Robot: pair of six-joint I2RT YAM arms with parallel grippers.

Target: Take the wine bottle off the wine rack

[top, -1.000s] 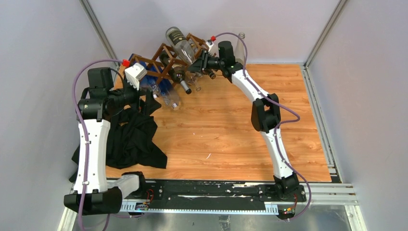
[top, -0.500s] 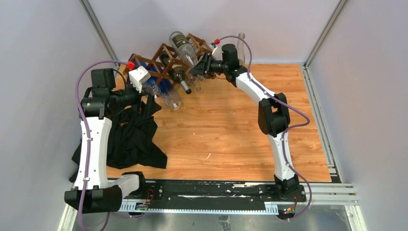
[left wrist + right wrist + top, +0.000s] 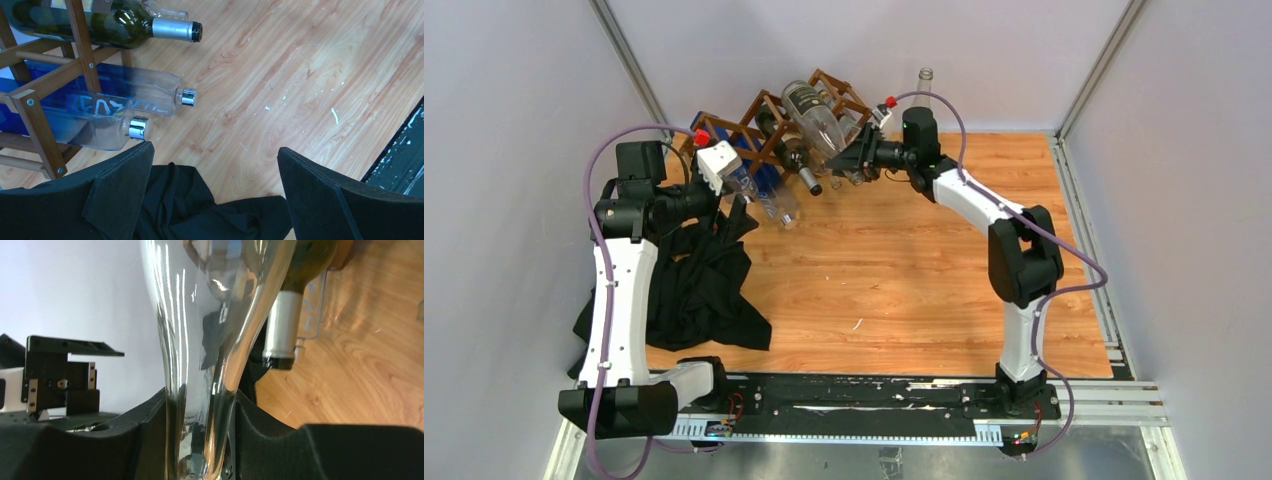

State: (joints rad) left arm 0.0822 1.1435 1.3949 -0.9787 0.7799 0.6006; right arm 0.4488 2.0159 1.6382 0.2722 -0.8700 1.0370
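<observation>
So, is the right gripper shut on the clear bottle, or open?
Shut. In the right wrist view, the right gripper has both fingers pressed against the neck of the clear bottle, one on each side, with no gap.

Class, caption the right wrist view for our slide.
Black fingers of the right gripper clamp the neck of a clear glass wine bottle, beside a dark silver-capped bottle.

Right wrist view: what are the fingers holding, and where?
The right gripper is shut on the clear wine bottle, around its neck. The left gripper is open, holding nothing.
</observation>
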